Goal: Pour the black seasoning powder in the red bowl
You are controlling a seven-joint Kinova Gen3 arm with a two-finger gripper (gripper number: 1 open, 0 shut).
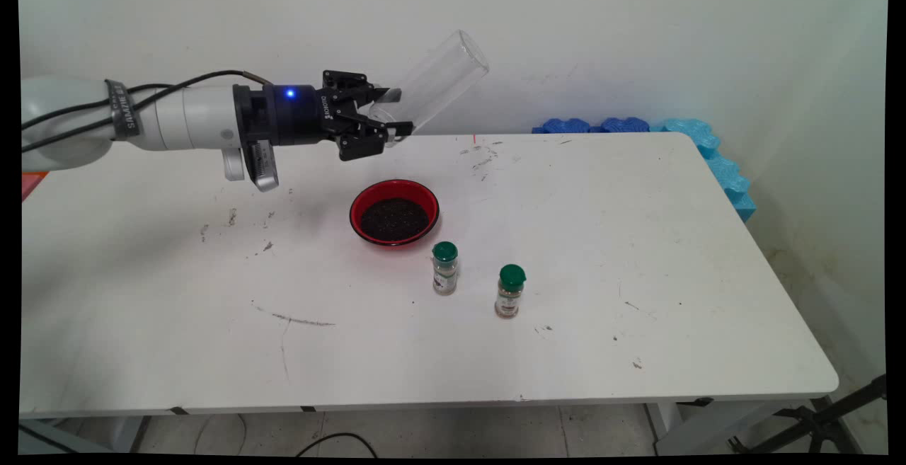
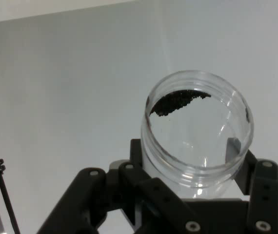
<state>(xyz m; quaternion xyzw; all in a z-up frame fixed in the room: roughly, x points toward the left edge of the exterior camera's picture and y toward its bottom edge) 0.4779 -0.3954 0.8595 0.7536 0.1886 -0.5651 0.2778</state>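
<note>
We see a clear jar [image 1: 437, 77] pinched between the fingers of the gripper [image 1: 391, 112], held in the air above the desk's far edge, tilted with its closed bottom up and away from the arm. A few dark grains [image 2: 175, 101] cling inside it. Below, mid-desk, sits a red bowl [image 1: 394, 211] of dark grains, with two green-capped spice bottles [image 1: 445, 267] [image 1: 509, 290] nearer the front edge.

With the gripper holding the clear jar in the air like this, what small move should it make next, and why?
Probably bring the clear jar upright. The gripper holds it tilted above the table, beyond the red bowl of dark grains, and only a few grains cling inside.
</note>
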